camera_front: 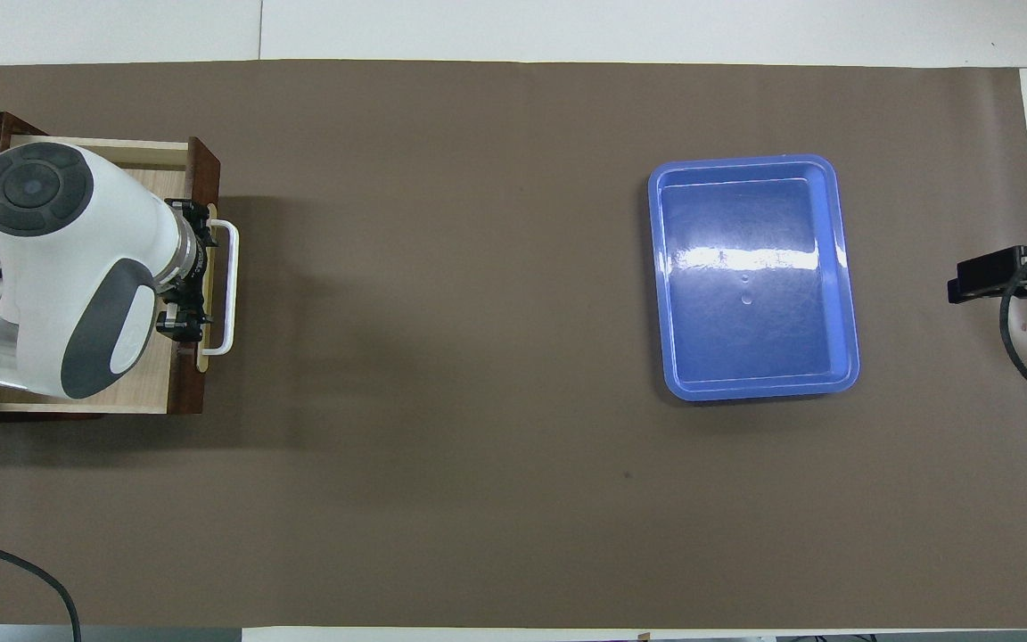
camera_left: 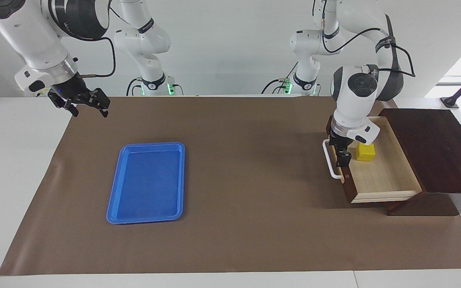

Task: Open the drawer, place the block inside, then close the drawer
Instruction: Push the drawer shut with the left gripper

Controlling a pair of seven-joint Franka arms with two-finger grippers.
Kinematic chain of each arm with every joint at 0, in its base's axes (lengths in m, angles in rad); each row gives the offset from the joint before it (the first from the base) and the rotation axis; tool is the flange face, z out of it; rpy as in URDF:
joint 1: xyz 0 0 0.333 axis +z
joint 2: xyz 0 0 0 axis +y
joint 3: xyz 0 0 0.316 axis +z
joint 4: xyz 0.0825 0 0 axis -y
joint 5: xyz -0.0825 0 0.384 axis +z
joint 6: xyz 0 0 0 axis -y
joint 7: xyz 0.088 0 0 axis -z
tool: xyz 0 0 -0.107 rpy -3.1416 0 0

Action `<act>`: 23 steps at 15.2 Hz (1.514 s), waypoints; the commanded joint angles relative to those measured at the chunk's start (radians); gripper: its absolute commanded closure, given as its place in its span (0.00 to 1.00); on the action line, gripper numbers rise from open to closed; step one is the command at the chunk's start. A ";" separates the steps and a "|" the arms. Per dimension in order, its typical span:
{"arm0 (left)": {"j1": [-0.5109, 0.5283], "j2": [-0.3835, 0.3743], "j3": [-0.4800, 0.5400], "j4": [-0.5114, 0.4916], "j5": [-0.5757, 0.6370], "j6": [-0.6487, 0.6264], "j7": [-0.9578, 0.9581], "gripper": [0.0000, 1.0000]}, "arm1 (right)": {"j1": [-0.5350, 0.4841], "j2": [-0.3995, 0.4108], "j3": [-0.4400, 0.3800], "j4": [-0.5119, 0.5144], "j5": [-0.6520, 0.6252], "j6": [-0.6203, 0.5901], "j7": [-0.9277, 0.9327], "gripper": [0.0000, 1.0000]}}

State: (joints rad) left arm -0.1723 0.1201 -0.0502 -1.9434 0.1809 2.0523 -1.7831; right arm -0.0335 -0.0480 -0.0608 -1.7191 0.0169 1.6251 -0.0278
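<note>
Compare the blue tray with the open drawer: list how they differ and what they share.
The blue tray is glossy plastic with rounded corners; the drawer is pale wood inside with a dark brown front and square corners. The tray holds nothing; the drawer holds the yellow block. The tray lies loose toward the right arm's end of the table; the drawer juts from a dark cabinet at the left arm's end. Both are shallow, rectangular and open-topped.

One drawer (camera_left: pixel 382 172), pulled out of one dark wooden cabinet (camera_left: pixel 434 152). One yellow block (camera_left: pixel 365 152) lies inside it. One blue tray (camera_left: pixel 147 183) sits on one brown mat (camera_left: pixel 246 224) covering one counter (camera_left: pixel 10 160). Two arms, each with one pincer: left pincer (camera_left: pixel 341 154), right pincer (camera_left: pixel 81 105).
</note>
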 commanded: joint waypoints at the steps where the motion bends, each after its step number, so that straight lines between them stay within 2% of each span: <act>1: 0.028 -0.031 0.000 -0.039 0.061 0.026 0.030 0.00 | -0.016 -0.010 0.012 -0.005 0.011 0.001 0.008 0.00; 6: 0.050 -0.025 0.004 -0.011 0.126 -0.004 0.030 0.00 | -0.016 -0.012 0.015 -0.005 0.005 0.001 0.008 0.00; 11: 0.149 -0.019 0.003 0.008 0.141 0.005 0.033 0.00 | -0.014 -0.016 0.015 -0.007 0.005 -0.001 0.005 0.00; 19: 0.313 -0.016 0.001 -0.002 0.141 0.089 0.197 0.00 | -0.011 -0.023 0.016 -0.010 0.003 -0.004 0.006 0.00; 23: 0.327 -0.013 0.000 0.014 0.138 0.075 0.232 0.00 | -0.016 -0.026 0.015 -0.013 0.003 -0.010 0.006 0.00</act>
State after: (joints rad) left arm 0.1338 0.1064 -0.0529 -1.9367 0.2919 2.1228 -1.5673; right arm -0.0331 -0.0563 -0.0565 -1.7193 0.0168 1.6222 -0.0278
